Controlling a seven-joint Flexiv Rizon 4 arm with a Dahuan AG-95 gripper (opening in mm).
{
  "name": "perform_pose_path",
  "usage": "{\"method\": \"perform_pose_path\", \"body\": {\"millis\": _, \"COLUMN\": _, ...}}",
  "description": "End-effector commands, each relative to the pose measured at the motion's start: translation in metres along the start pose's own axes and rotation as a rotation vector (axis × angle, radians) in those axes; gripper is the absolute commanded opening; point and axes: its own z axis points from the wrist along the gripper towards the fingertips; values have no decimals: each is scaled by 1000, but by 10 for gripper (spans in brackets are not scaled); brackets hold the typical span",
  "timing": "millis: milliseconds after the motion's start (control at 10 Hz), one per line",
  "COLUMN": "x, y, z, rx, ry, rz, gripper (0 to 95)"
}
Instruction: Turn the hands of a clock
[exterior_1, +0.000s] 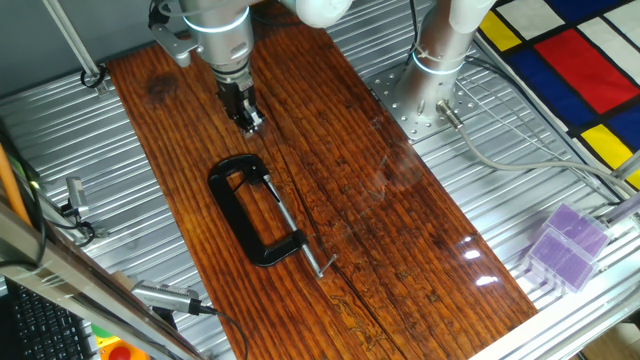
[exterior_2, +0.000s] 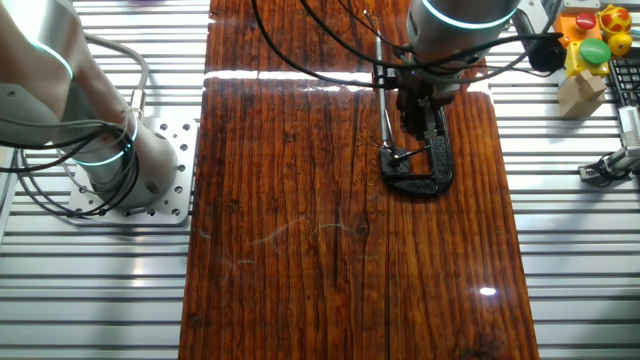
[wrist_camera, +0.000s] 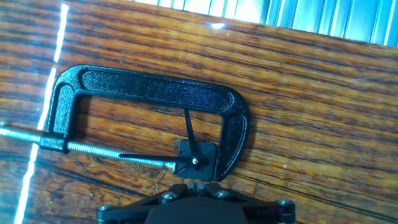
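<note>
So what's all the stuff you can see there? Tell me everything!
Clamp: one, black, lying flat mid-board.
Clock: one, tiny, black with two thin hands, held in the clamp's jaw.
Board: one, dark brown wood, on a ribbed metal table.
Purple box: one, at the table edge.
Toy blocks: a few, yellow, red, green, beside the board.
Coloured mat: one, red, yellow, blue, white, table corner.
Arm base: one, silver, beside the board.
Gripper: one, black, above the clamp's jaw end; jaws unclear.
</note>
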Motion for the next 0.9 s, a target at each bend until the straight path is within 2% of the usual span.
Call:
{"method": "perform_pose_path", "body": {"millis": 100, "x": -2, "y": 3, "z": 2, "rx": -1, "ry": 9, "rz": 7, "gripper": 0}}
{"method": "perform_pose_path", "body": {"millis": 400, "x": -12, "y": 23, "z": 22, "rx": -5, "ry": 13, "rz": 5, "gripper": 0}}
{"method": "perform_pose_path", "body": {"millis": 500, "x": -18, "y": 36, "z": 37, "rx": -9, "ry": 16, "rz": 4, "gripper": 0}}
{"method": "perform_pose_path", "body": {"millis": 800, "x": -24, "y": 57, "z": 72, "rx": -14, "ry": 21, "rz": -31, "gripper": 0}}
{"method": "perform_pose_path", "body": {"millis": 900, "x": -25, "y": 60, "z": 77, "rx": -15, "ry": 28, "rz": -34, "gripper": 0}}
